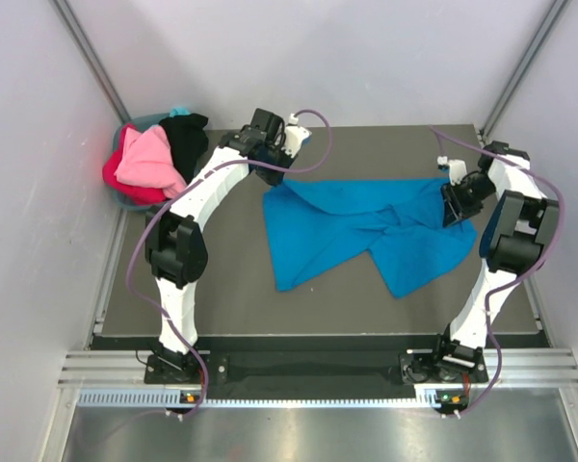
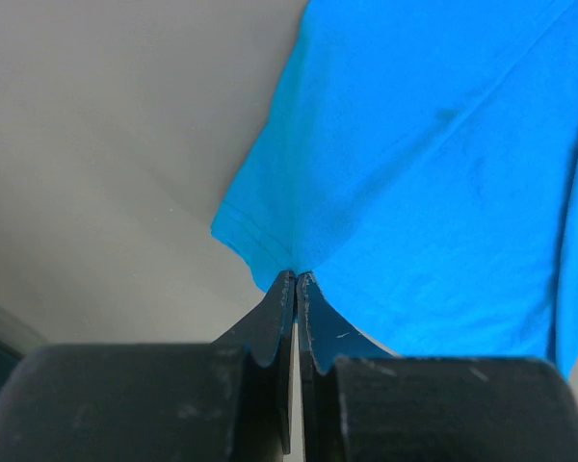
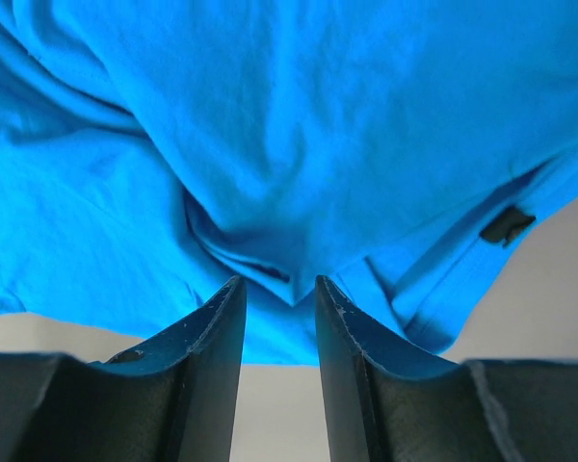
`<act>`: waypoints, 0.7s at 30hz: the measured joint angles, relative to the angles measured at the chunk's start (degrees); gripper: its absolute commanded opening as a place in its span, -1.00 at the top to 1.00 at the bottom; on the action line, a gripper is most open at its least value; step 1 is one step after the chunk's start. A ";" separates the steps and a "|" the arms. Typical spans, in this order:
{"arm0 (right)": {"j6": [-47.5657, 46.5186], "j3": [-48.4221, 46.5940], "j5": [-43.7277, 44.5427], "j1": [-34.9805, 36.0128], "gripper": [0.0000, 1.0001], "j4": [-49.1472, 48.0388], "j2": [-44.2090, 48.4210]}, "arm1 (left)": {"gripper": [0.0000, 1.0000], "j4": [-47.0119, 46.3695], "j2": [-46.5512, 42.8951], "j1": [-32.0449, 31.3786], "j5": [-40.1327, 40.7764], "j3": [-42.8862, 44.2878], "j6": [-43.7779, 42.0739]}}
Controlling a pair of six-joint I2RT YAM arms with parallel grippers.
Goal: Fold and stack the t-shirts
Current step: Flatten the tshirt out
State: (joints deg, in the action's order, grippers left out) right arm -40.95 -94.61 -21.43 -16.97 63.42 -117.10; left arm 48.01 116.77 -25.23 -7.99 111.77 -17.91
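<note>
A bright blue t-shirt (image 1: 366,226) lies rumpled and spread across the middle of the dark table. My left gripper (image 1: 273,173) is at its far left corner. In the left wrist view the left gripper (image 2: 296,273) is shut on the shirt's hemmed corner (image 2: 260,236). My right gripper (image 1: 453,204) is at the shirt's right edge. In the right wrist view the right gripper (image 3: 279,281) is open, and a fold of the blue cloth (image 3: 289,144) lies just past its tips. Pink (image 1: 149,159), red (image 1: 120,180) and black (image 1: 186,140) t-shirts are piled at the far left.
The piled shirts lie in a teal basket (image 1: 146,121) off the table's far left corner. Grey walls close in on both sides and at the back. Bare dark table (image 1: 222,298) shows in front of the blue shirt, and a metal rail runs along the near edge.
</note>
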 measured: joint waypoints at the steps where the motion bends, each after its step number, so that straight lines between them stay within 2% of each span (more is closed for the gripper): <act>1: 0.00 -0.07 -0.22 0.00 0.29 -0.04 -0.33 | 0.93 -0.02 0.00 0.00 0.07 0.00 0.00; 8: -0.02 -0.07 -1.20 -0.04 0.30 1.05 -1.70 | 0.94 -0.02 0.00 -0.04 0.17 0.00 -0.02; 11: -0.04 -0.07 -1.40 -0.04 0.36 1.14 -1.73 | 0.93 -0.04 0.00 -0.07 0.17 0.00 -0.02; 15: 0.00 -0.07 -1.60 -0.04 0.57 1.11 -1.75 | 0.93 -0.04 0.02 -0.09 0.17 0.00 0.00; 21: 0.02 -0.07 -1.79 -0.04 0.57 1.14 -1.81 | 0.94 -0.04 0.02 -0.20 0.17 0.00 0.00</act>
State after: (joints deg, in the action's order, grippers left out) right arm -40.93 -94.67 -23.22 -17.02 64.55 -118.91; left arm 47.97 116.79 -25.43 -7.81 111.77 -17.91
